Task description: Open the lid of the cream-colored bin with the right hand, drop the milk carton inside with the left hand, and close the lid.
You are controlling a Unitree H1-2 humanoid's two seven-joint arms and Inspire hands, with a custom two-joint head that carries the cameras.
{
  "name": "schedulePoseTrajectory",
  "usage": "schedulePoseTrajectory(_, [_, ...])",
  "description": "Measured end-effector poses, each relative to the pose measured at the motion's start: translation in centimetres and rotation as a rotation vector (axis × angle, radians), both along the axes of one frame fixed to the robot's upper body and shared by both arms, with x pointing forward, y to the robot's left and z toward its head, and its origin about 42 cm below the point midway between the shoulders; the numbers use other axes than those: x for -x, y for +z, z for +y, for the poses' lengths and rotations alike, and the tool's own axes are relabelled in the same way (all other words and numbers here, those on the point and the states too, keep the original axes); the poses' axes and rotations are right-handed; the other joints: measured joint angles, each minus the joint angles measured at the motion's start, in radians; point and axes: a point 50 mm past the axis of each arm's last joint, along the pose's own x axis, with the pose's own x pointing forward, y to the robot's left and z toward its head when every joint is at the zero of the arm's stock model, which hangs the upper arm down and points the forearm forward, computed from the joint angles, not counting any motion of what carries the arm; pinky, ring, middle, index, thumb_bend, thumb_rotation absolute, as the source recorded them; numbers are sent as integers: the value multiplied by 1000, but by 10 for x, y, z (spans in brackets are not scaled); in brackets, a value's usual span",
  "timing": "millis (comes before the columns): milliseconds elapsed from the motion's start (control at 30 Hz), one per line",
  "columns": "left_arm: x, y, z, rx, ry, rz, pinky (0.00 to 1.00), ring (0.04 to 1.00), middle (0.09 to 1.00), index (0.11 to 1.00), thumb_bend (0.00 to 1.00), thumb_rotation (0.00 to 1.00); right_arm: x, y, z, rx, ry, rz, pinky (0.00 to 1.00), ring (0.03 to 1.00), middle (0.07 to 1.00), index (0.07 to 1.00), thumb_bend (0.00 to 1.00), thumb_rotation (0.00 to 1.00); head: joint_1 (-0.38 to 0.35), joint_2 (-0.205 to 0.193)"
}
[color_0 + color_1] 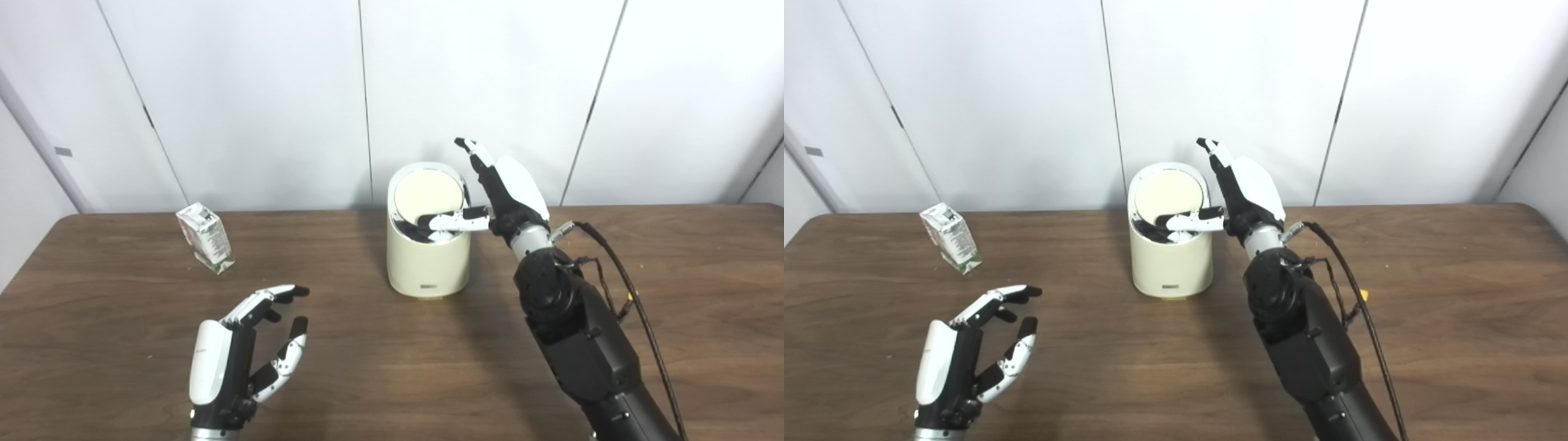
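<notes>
The cream-colored bin (427,257) stands at the middle back of the table. Its round lid (427,194) is tilted up toward me, leaving a dark gap along the near rim. My right hand (499,193) is at the bin's right side, fingers apart, with the thumb reaching across the near rim under the lid and the other fingers raised above it. The milk carton (205,237) stands tilted at the back left of the table. My left hand (245,349) hovers partly closed near the front left, well short of the carton, holding nothing.
The brown wooden table (367,355) spans the view, with white wall panels behind it. A black cable (625,275) runs along my right forearm. A small yellow speck (1364,294) lies on the table to the right of the arm.
</notes>
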Motion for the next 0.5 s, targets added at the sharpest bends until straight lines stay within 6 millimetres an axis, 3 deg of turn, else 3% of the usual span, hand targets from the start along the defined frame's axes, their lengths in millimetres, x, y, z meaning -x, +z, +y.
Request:
schedulePoseTrajectory(133, [0, 0, -1, 0, -2, 0, 545, 678, 710, 703, 208, 415, -2, -1, 0, 3, -2, 5, 776, 913, 971, 942, 669, 387, 2, 3])
schedulePoseTrajectory(333, [0, 0, -1, -1, -5, 0, 542, 677, 710, 702, 211, 414, -3, -3, -1, 7, -9, 13, 807, 925, 966, 941, 664, 375, 2, 5])
schedulePoseTrajectory(500, [0, 0, -2, -2, -8, 1, 546, 677, 712, 704, 205, 392, -4, -2, -2, 8, -10, 13, 793, 920, 972, 942, 734, 287, 3, 11])
